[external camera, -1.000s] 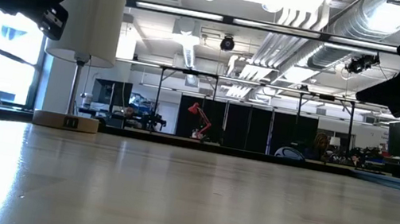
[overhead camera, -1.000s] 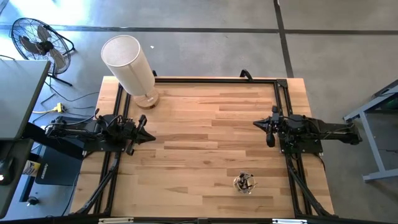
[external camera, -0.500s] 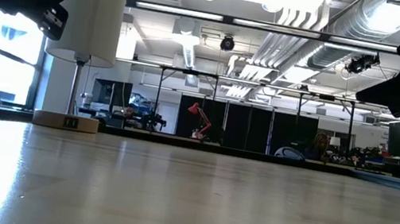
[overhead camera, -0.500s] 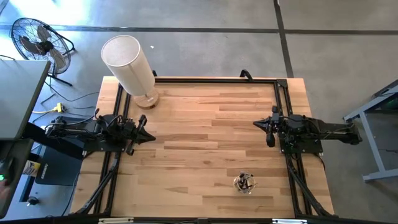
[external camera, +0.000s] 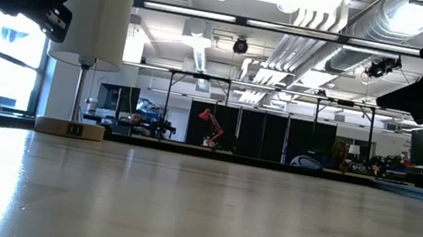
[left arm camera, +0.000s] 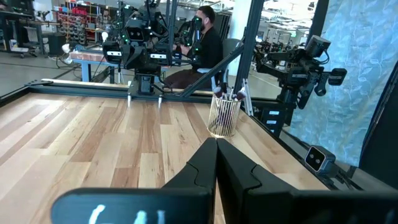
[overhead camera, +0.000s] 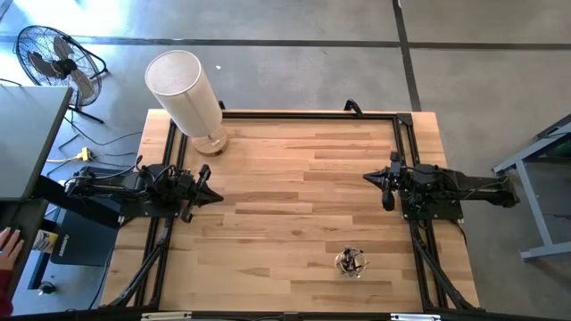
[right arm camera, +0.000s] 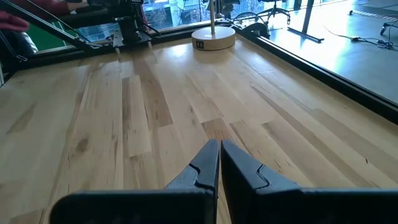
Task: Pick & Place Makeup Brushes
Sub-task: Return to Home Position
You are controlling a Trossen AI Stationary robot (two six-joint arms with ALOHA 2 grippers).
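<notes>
The makeup brushes (overhead camera: 351,261) stand upright in a small wire cup (left arm camera: 223,116) on the wooden table, near its front edge and right of the middle; their dark tips stick out of the top (left arm camera: 227,94). My left gripper (overhead camera: 217,197) hangs shut at the table's left side, pointing level toward the middle. My right gripper (overhead camera: 368,177) hangs shut at the table's right side, tipped slightly down. Both are far from the cup and hold nothing. In the wrist views the left fingers (left arm camera: 216,144) and the right fingers (right arm camera: 219,144) meet tip to tip.
A white table lamp (overhead camera: 186,94) with a round wooden base (right arm camera: 213,38) stands at the far left corner. Black rails (overhead camera: 308,114) frame the table. A fan (overhead camera: 53,58) and a person's hand (overhead camera: 9,242) show off the table's left side; another person sits beyond the table (left arm camera: 202,43).
Neither arm has moved and the brushes stand where they were. A person's hand has come into view beside the table's left edge.
</notes>
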